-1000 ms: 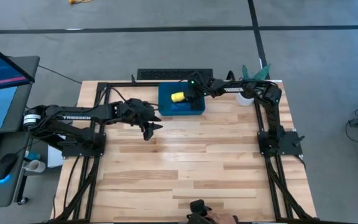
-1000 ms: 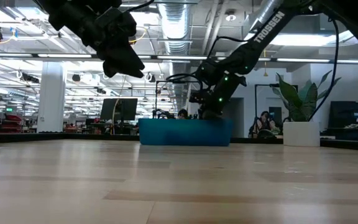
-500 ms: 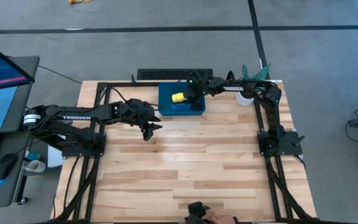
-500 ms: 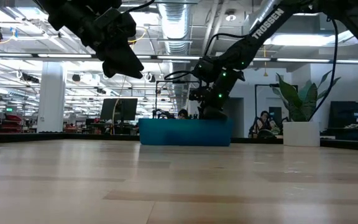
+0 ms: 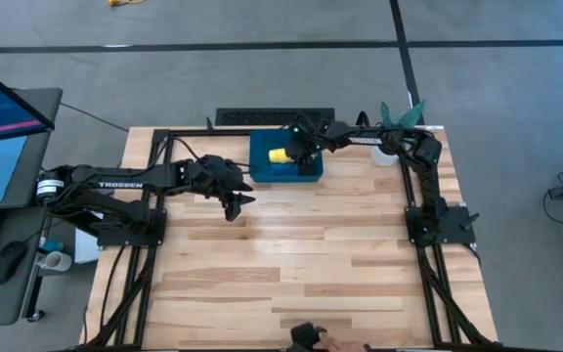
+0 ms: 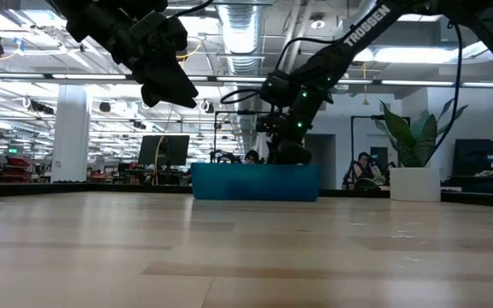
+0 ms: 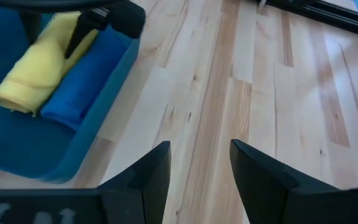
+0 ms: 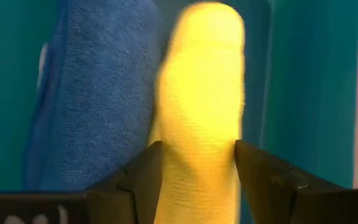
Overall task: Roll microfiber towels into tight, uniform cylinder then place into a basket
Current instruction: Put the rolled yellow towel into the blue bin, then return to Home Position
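Observation:
The yellow towel (image 7: 33,74) and the blue towel (image 7: 79,81) lie rolled side by side in the dark-blue basket (image 5: 262,174) at the table's far edge. My right gripper (image 8: 197,168) hangs over the basket, pointing down, open. Its fingers stand on either side of one end of the yellow roll (image 8: 201,93), with the blue roll (image 8: 92,93) beside it. My left gripper (image 5: 235,203) waits open above the bare table, to the basket's left and nearer than it, with nothing between its fingers (image 7: 199,162). My right gripper's fingers (image 8: 138,177) come from above and flank the yellow roll near one end, lying across it. Whether they touch the cloth, I cannot tell. The roll rests on the basket's floor.
A white pot with a green plant (image 5: 387,152) stands right of the basket at the far edge. A dark flat object (image 5: 274,117) lies just beyond the far edge. A person's hand (image 5: 316,339) shows at the near edge. The wooden tabletop (image 5: 301,254) spreads between the arms.
My right gripper has risen a little over the basket and tipped slightly. The yellow roll lies where it was in the basket.

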Controlling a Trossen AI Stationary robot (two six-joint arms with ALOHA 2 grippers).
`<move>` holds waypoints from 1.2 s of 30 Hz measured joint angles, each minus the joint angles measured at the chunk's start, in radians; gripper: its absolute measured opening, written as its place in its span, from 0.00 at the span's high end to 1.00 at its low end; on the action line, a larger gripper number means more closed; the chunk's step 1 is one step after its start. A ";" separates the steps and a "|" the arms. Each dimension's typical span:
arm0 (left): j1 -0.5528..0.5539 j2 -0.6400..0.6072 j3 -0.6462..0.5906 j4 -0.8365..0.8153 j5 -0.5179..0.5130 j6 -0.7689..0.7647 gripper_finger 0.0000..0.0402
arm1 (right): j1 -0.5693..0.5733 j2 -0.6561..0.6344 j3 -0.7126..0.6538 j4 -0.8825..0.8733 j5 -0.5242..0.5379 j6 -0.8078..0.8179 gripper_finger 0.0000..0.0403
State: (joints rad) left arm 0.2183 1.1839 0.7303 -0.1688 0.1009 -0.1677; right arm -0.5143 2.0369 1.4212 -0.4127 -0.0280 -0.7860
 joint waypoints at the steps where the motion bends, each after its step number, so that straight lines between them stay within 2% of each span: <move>1: 0.002 0.000 0.000 0.000 0.000 0.000 0.61 | 0.005 0.000 0.000 -0.002 0.000 0.000 0.46; 10: 0.038 0.000 0.000 -0.007 0.001 0.018 0.61 | 0.023 -0.019 -0.001 -0.011 0.063 0.010 0.41; 15: 0.055 0.000 0.002 -0.009 0.001 0.033 0.61 | 0.023 -0.038 -0.001 0.005 0.131 0.027 0.42; 20: 0.061 -0.001 0.067 -0.100 0.001 0.082 0.61 | 0.024 -0.082 0.000 0.001 0.160 0.054 0.46; 24: 0.061 -0.022 0.129 -0.168 -0.009 0.143 0.61 | 0.023 -0.156 0.000 -0.060 0.159 0.102 0.50; 29: 0.061 -0.097 0.146 -0.219 -0.012 0.157 0.61 | 0.026 -0.283 -0.009 -0.181 0.153 0.190 0.58; 33: 0.049 -0.180 0.146 -0.270 -0.032 0.157 0.61 | 0.035 -0.402 -0.089 -0.202 0.130 0.255 0.65; 36: 0.029 -0.242 0.102 -0.242 -0.066 0.167 0.61 | 0.055 -0.493 -0.180 -0.187 0.127 0.313 0.70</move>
State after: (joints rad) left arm 0.2473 0.9415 0.8326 -0.4106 0.0348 -0.0006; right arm -0.4592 1.5443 1.2410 -0.5999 0.0990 -0.4734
